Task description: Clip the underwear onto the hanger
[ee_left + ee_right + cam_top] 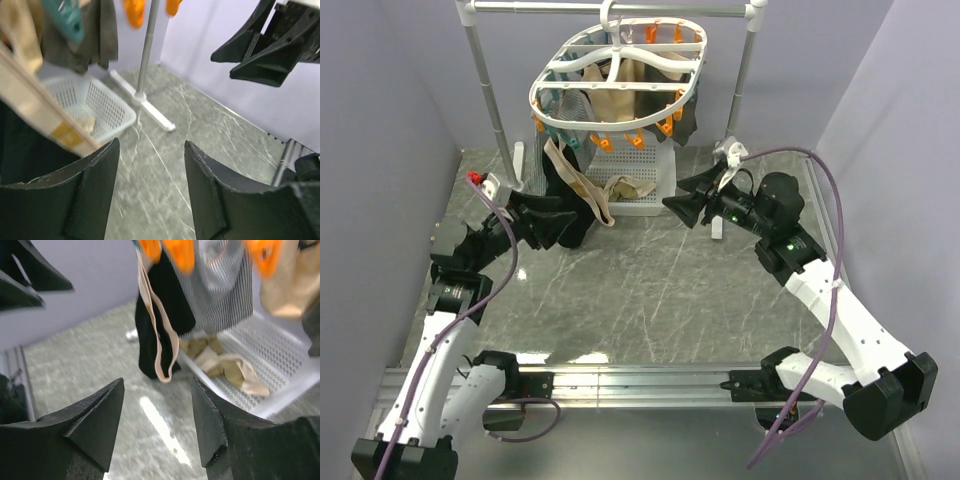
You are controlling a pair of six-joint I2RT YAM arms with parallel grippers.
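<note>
The underwear, black with a beige waistband, hangs from a clip at the left front of the white oval hanger, its lower end well above the table. In the right wrist view the underwear hangs below orange clips. In the left wrist view it lies just left of my left finger. My left gripper is open and empty beside the underwear. My right gripper is open and empty, to the right of the underwear and facing it.
A white perforated basket with beige garments stands under the hanger. A grey striped cloth and other garments hang from the hanger. The grey metal rail stand carries it. Purple walls stand on both sides.
</note>
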